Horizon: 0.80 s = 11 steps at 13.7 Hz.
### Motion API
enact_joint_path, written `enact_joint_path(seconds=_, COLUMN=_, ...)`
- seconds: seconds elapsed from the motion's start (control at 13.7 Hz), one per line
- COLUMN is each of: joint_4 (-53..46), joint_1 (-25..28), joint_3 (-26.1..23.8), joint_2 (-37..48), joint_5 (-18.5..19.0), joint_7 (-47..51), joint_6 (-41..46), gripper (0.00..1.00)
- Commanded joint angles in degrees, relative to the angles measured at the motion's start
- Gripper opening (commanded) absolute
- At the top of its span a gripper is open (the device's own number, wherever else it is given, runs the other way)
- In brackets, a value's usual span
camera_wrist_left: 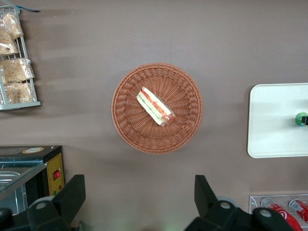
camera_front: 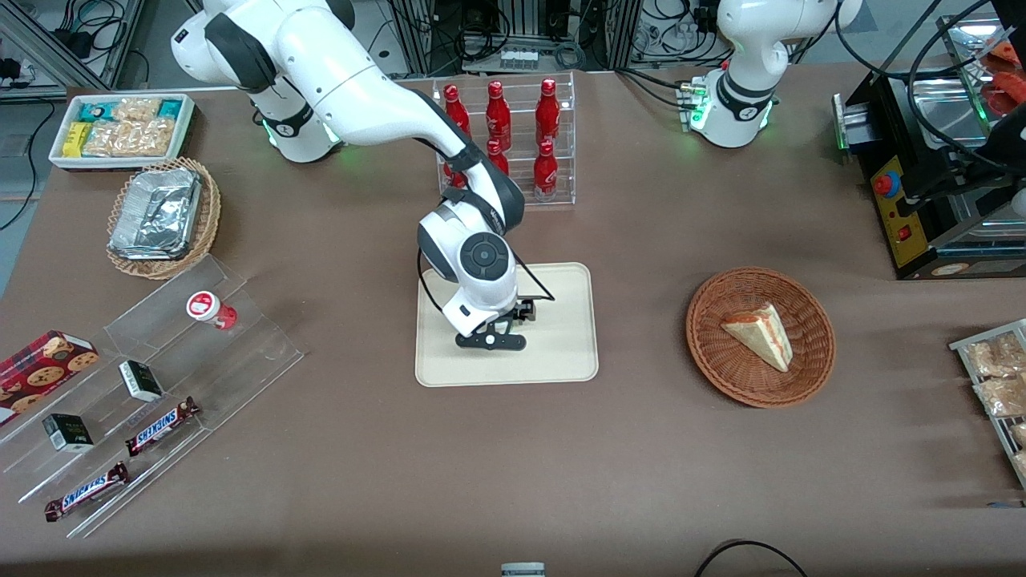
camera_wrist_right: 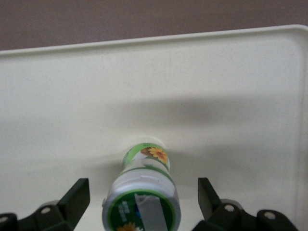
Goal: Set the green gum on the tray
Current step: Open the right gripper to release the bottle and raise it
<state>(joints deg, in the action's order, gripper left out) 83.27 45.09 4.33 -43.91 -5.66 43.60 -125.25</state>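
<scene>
Over the middle of the brown table [camera_front: 641, 449] I reach with my working arm, and below it lies the tray [camera_front: 569, 353], cream-beige with rounded corners and a low rim. Toward the parked arm's end sits a round wicker basket [camera_front: 809, 365] holding a wedge of sandwich [camera_front: 760, 332]. Farther from the front camera than the tray stands a clear rack [camera_front: 561, 192] of red bottles [camera_front: 547, 108]. Toward my own end of the table a clear stepped stand [camera_front: 256, 336] carries a red-bodied gum bottle [camera_front: 210, 309], two Snickers bars [camera_front: 160, 425] and small dark boxes [camera_front: 140, 380].

My gripper [camera_wrist_right: 144, 204] hangs low over the tray, its two fingers [camera_wrist_right: 74, 202] spread well apart. Between them the green gum [camera_wrist_right: 143, 192] stands upright on the tray's surface, touching neither finger. Its white lid with the green and yellow label faces my wrist camera. From the parked arm's wrist the lid shows just at the picture's edge, on the tray.
</scene>
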Motion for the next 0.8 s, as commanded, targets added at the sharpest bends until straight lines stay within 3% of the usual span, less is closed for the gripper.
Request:
enact_joint_path(seconds=0.0, joint_4=-1.6, joint_1=0.4, joint_3=0.5, joint_2=0.8, joint_5=-0.6, joint_7=-0.7, joint_6=1.1, gripper=1.0)
enact_joint_path(seconds=0.44, joint_4=-1.2, joint_1=-1.2, joint_3=1.0, joint_2=8.1, joint_5=-0.7, joint_7=-8.3, joint_6=11.5, gripper=1.0)
enact_joint_path(seconds=0.73, joint_4=-1.0, joint_1=-6.1, joint_3=0.9, joint_2=14.8, joint_5=-1.4, joint_7=-16.1, joint_6=22.0, gripper=1.0)
